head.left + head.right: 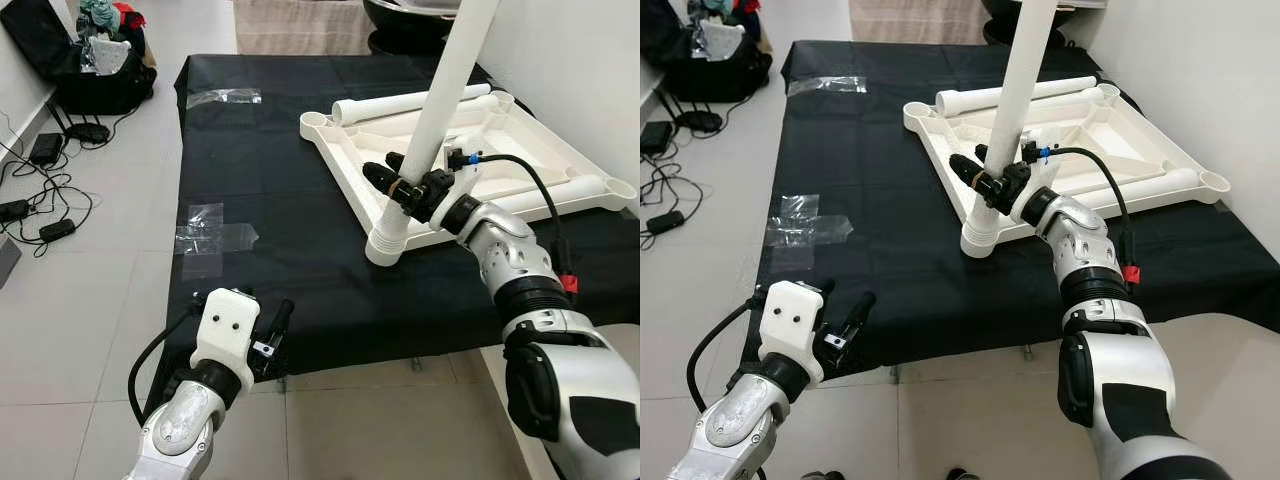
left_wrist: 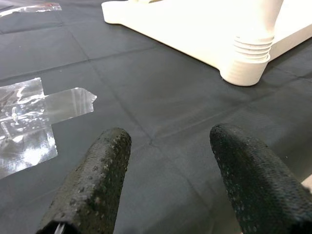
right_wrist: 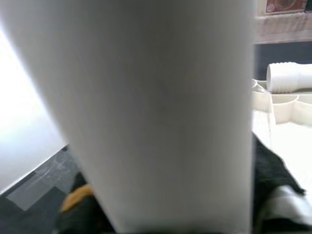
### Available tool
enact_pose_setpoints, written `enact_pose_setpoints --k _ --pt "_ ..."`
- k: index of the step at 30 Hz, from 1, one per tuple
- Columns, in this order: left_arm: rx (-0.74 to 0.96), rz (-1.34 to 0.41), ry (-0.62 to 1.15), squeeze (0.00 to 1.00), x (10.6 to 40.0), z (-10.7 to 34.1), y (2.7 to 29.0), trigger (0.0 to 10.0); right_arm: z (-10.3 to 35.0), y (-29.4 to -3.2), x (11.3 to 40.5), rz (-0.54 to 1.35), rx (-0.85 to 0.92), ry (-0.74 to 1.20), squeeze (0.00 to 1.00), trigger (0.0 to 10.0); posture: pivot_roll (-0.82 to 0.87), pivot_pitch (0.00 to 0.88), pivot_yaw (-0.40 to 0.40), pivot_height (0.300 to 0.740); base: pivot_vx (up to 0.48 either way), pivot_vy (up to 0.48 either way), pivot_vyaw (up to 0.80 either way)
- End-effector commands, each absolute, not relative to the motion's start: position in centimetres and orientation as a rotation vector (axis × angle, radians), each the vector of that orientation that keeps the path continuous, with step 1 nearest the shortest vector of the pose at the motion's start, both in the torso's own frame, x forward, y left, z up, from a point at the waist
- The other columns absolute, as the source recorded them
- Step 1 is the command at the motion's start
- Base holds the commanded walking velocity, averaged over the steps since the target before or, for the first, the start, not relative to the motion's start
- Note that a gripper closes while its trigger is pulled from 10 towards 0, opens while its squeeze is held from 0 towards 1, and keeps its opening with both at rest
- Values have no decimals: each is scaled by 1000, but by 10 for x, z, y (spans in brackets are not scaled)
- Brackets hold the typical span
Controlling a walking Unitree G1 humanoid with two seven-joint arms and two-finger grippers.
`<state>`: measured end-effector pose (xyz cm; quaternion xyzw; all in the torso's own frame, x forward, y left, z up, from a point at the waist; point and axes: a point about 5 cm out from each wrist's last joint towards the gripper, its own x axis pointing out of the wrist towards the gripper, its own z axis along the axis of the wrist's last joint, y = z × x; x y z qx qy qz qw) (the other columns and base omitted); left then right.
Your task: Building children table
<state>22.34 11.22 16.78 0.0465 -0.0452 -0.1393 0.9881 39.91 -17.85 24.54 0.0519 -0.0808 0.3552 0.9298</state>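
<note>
**Right gripper clamps an upright table leg at the tabletop's near corner**

A white plastic tabletop (image 1: 400, 150) lies upside down on a black cloth (image 1: 260, 200) spread over a table. A white table leg (image 1: 440, 110) stands in the tabletop's near corner socket (image 1: 388, 245), leaning slightly. The right gripper (image 1: 405, 185) is closed around this leg just above the socket. More loose legs (image 1: 410, 103) lie inside the upturned top. The left gripper (image 2: 165, 161) hovers over the cloth's near edge, fingers (image 2: 97, 180) spread and holding nothing. Clear tape pieces (image 1: 210, 235) stick to the cloth.
</note>
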Motion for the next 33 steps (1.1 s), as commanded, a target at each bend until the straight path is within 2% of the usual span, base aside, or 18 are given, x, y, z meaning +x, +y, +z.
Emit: enact_pose_setpoints --k 1,9,10,13,15,16,17,18,19,20,28,29,30,33 --pt "101 -280 -79 0 222 166 112 10000 240 -169 400 756 121 -142 0 0 91 204 -105 740 0 0 0" --pt "98 -280 -88 0 224 167 110 10000 226 -167 401 539 62 -148 0 0 85 203 -108 740 0 0 0" --pt "97 -282 -91 0 225 168 109 10000 223 -168 401 394 37 -151 0 0 84 203 -107 740 0 0 0" --pt "96 -283 -93 0 226 168 109 10000 220 -170 400 300 29 -142 0 0 84 203 -107 740 0 0 0" --pt "96 -286 -97 0 226 169 108 10000 212 -176 392 58 -1 -109 0 0 80 203 -103 740 0 0 0" --pt "96 -286 -97 0 226 169 108 10000 212 -176 392 58 -1 -109 0 0 80 203 -103 740 0 0 0" --pt "95 -289 -99 0 227 170 108 10000 207 -179 379 -162 -7 -91 0 0 80 200 -102 740 0 0 0" --pt "95 -289 -99 0 227 170 108 10000 207 -179 379 -162 -7 -91 0 0 80 200 -102 740 0 0 0" --pt "95 -289 -99 0 227 170 108 10000 206 -176 373 -227 3 -90 0 0 79 200 -103 740 0 0 0" --pt "93 -289 -99 0 227 170 107 10000 206 -163 362 -302 33 -86 0 0 78 199 -102 740 0 0 0" --pt "87 -291 -98 0 227 168 105 10000 206 -131 358 -347 100 -74 0 0 83 195 -107 740 0 0 0" --pt "86 -291 -97 0 226 168 105 10000 206 -122 360 -308 144 -70 0 6157 85 195 -109 740 0 0 0" --pt "85 -291 -95 0 226 167 105 10000 207 -115 359 -274 178 -60 0 10000 85 195 -109 740 0 0 0" --pt "83 -290 -92 0 225 166 105 10000 215 -103 356 -157 169 -123 0 10000 81 190 -110 740 0 0 0"
